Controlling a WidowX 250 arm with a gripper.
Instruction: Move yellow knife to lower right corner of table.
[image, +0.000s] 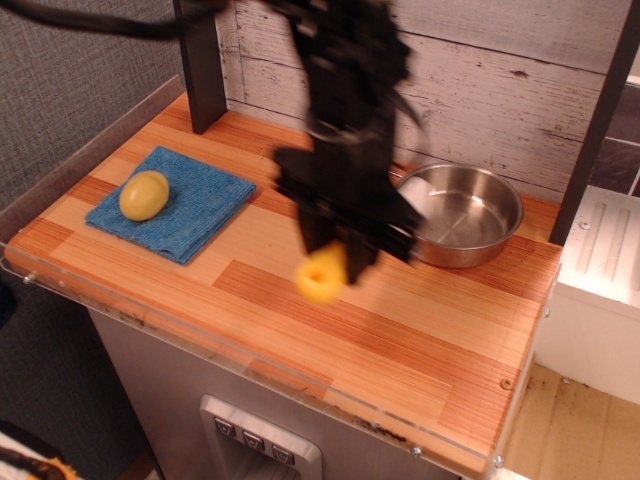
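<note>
We log the hand (338, 262) clamped on the yellow knife (322, 275), just left of the pan (458, 213), above the counter (400, 340).

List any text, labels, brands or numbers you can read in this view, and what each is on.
None readable. The yellow knife in the gripper, the pan, blue cloth and table carry no visible markings. The panel buttons under the table edge are too small to read.
</note>
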